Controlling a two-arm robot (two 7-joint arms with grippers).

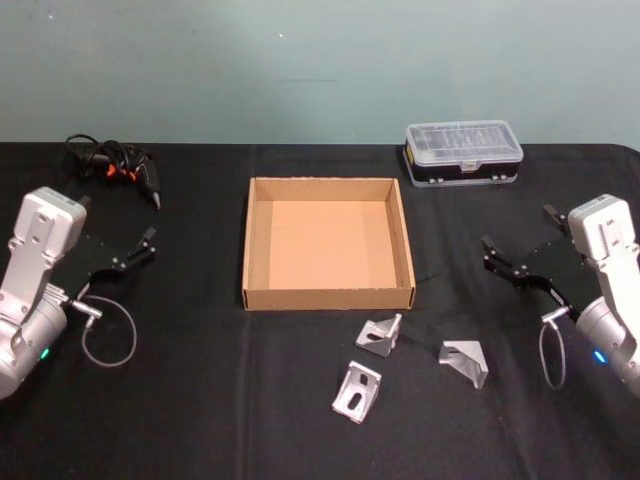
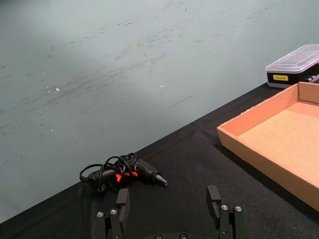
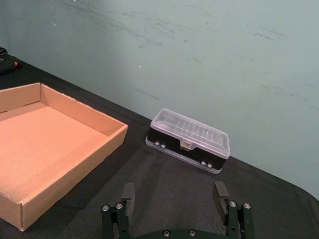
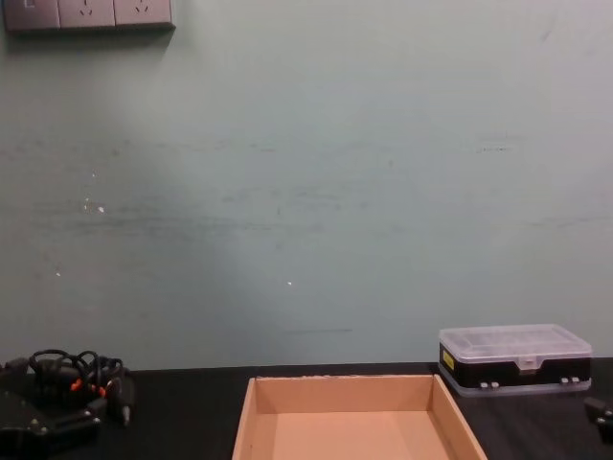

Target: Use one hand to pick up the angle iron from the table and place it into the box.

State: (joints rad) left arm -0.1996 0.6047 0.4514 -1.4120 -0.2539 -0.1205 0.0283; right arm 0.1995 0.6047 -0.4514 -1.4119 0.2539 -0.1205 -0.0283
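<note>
Currently right gripper (image 1: 492,255) hovering above table (image 1: 200,420) right of box (image 1: 246,240), fingers standing apart, holding nothing; left gripper (image 1: 147,246) likewise spread, idling at left. Three angle irons (image 1: 380,335) lying just before empty box. Pick not begun; next likely calling for right arm descending onto rightmost angle iron (image 1: 464,362), closing across one flange

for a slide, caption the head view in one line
Three angle irons lie on the black table before the empty cardboard box, left gripper and right gripper open either side.

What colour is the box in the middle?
Tan, like plain cardboard. The box shows best in the head view.
</note>
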